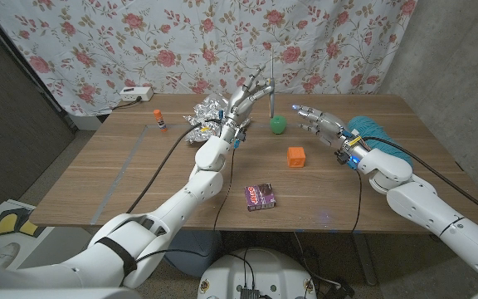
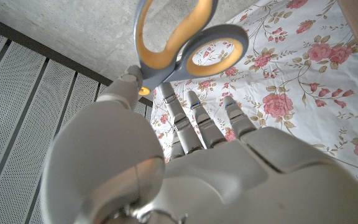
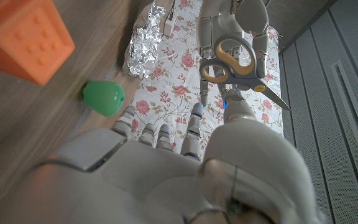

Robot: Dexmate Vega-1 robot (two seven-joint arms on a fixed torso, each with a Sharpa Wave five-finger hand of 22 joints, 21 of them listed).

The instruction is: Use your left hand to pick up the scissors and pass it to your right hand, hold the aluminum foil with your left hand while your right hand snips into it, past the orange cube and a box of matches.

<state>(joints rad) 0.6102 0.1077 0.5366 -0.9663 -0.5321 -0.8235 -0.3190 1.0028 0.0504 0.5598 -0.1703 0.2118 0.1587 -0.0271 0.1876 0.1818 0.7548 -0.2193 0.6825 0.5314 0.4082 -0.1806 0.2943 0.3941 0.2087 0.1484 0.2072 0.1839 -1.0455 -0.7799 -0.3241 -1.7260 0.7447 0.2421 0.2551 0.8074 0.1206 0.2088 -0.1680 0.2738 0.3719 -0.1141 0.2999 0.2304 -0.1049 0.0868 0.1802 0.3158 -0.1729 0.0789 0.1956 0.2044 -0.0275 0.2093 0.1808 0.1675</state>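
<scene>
My left hand (image 1: 246, 101) is raised over the far middle of the table and holds the scissors (image 1: 270, 81) with the blades pointing up. Their grey handles with orange lining (image 2: 188, 37) sit against its fingertips. In the right wrist view the scissors (image 3: 238, 62) hang from the left hand (image 3: 235, 18) just beyond my own fingers. My right hand (image 1: 318, 121) hovers a short way to the right of them, fingers spread, holding nothing. The crumpled aluminum foil (image 1: 208, 116) lies behind the left forearm. The orange cube (image 1: 296, 156) and the box of matches (image 1: 260, 196) sit nearer the front.
A green rounded object (image 1: 278, 124) stands between the two hands. A teal bundle (image 1: 373, 133) lies behind my right wrist. A glue stick (image 1: 158, 119) and a white power strip (image 1: 135, 93) are at the far left. A floral curtain hangs behind the table.
</scene>
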